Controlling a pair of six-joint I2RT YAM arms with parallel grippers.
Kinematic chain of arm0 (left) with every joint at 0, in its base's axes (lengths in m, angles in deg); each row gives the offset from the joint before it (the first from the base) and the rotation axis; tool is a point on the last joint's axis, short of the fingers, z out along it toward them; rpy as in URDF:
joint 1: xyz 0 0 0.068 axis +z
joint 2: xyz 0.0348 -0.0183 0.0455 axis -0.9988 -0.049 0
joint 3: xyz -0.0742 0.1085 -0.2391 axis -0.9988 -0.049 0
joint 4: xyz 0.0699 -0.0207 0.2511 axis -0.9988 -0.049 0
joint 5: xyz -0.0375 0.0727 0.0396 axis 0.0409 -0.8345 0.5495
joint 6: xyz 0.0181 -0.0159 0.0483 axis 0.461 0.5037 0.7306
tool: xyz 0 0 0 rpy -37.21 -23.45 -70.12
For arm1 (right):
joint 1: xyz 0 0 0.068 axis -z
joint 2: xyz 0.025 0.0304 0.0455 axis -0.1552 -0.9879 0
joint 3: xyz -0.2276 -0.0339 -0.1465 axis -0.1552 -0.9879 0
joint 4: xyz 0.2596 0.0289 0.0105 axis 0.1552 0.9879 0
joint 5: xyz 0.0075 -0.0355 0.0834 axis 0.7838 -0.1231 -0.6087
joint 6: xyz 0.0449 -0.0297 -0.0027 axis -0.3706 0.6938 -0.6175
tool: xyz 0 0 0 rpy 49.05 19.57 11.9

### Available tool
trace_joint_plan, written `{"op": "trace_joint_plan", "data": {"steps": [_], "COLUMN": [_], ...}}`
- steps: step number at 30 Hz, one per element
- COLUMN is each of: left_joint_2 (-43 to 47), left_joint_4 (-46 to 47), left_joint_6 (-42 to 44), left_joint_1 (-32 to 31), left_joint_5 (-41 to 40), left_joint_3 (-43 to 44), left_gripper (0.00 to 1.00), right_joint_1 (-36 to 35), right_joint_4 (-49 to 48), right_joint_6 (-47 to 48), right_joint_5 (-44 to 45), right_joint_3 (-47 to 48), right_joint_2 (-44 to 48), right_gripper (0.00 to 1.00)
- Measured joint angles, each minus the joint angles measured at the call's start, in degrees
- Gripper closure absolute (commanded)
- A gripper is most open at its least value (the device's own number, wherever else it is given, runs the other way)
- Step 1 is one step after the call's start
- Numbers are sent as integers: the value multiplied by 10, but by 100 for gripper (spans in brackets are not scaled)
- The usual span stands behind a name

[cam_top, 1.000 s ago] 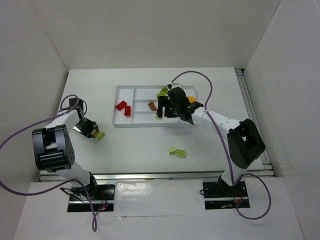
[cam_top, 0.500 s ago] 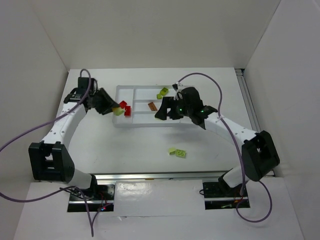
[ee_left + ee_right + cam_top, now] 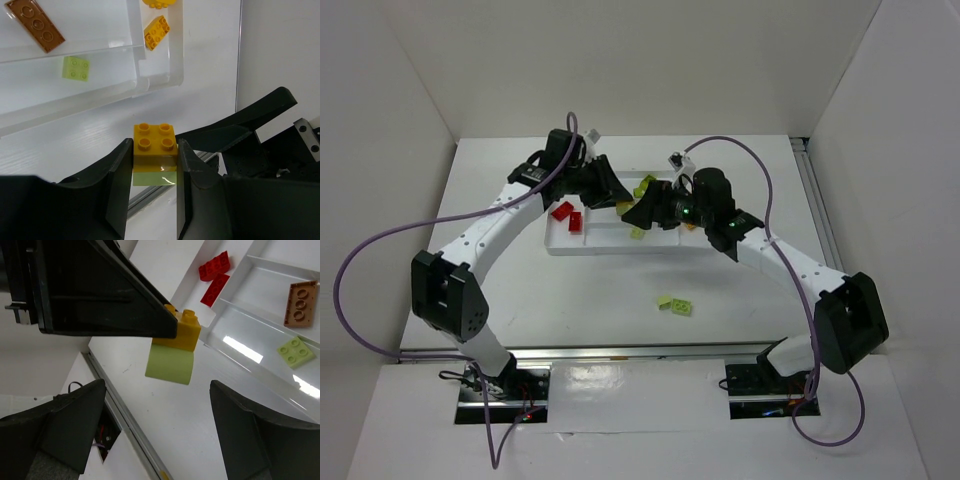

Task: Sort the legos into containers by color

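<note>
Left gripper (image 3: 155,151): pinching an orange-over-lime stacked brick (image 3: 154,144), held aloft just short of the tray (image 3: 176,65); we judge it awaits splitting by color.
Right gripper (image 3: 157,407): spread, empty, facing that brick.
Tray compartments beyond: two red bricks (image 3: 214,266) together; brown plate (image 3: 300,302); lime plate (image 3: 296,351) adjacent; orange brick (image 3: 156,31).

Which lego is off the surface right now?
The orange brick stacked on a lime-green piece, clamped in the left gripper. The rest lie in the tray or on the table; the right gripper is open, empty.
</note>
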Motion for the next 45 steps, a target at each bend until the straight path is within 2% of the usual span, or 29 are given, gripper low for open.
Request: {"op": "trace_joint_plan", "data": {"steps": [5,8,9,11,23,35,45], "left_joint_2": [-8,-10,-11,-13,-16,-42,-71], "left_joint_4": [-1,0,0,0,3,1,1], "left_joint_6": [-2,-2,-2,-3,-3,-14,-13], "left_joint_1": [-13,-16,-18,-19,-19,-19,38], "left_joint_5": [0,0,0,1,-3,-1,-34], "left_joint_3": [2,9,11,15,17,27,28], "left_gripper": [100,100,100,100,100,100,100], "right_joint_1": [-5,-6,-6,-6,-6,-7,-7], "right_joint_4": [-6,-7,-7,-7,-9,3,58], "right_joint_6": [-11,-18,-21,-22,-35,-25,-4], "right_joint_5": [33,49,54,61,79,96,160], "right_joint_3": [0,2,2,2,6,-31,-66], "right_joint_2": [-1,-4,-5,-6,-15,16,50], "right_gripper": [18,28,34,37,84,87,87]}}
